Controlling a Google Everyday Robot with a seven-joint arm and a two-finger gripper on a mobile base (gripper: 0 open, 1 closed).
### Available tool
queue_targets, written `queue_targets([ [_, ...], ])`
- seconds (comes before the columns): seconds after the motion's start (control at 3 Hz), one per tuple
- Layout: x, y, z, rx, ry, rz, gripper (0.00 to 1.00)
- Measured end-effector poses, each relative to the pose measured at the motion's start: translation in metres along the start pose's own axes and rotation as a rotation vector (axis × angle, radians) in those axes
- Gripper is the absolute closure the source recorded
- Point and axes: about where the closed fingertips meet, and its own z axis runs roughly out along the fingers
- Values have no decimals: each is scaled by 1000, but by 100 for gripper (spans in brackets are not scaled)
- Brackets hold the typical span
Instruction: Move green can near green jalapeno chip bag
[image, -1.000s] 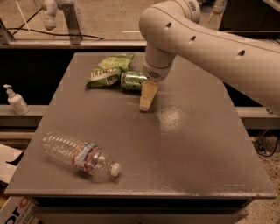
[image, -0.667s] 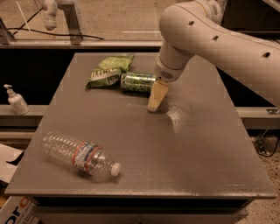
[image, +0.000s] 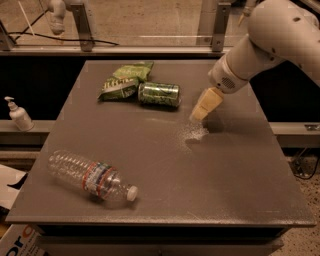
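1. The pincer (image: 204, 106) has drawn back to the right. A second ago it stood right against the green can (image: 159, 94); now it is apart from it, with bare tabletop (image: 225, 170) between the two.
2. The green can has stayed almost where it was. It lies on its side at the far middle of the tabletop, its left end against the green jalapeno chip bag (image: 122, 82), touching it or nearly so.
3. The chip bag has not shifted either. It lies crumpled at the far left-centre, just left of the can.
4. My judgement: the can already lies beside the bag, so the placing looks done and the retreat reads as letting go and clearing off. Little seems left but to keep the arm away from the can, which could roll if nudged.
5. The arm (image: 272, 42) comes in from the upper right and slopes down and leftward, so the pincer points at the tabletop at a slant, its tip low over the surface right of centre.
6. The pincer carries nothing; whether it is open or closed I cannot tell from this side.
7. The clear water bottle (image: 92, 176) lies on its side at the near left, well apart from all this.
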Motion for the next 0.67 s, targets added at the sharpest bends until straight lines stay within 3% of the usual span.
queue_targets([
  [0.33,17,3,-18,-60,-132,55,0],
  [0.67,17,5,-20,-68,-148,66,0],
])
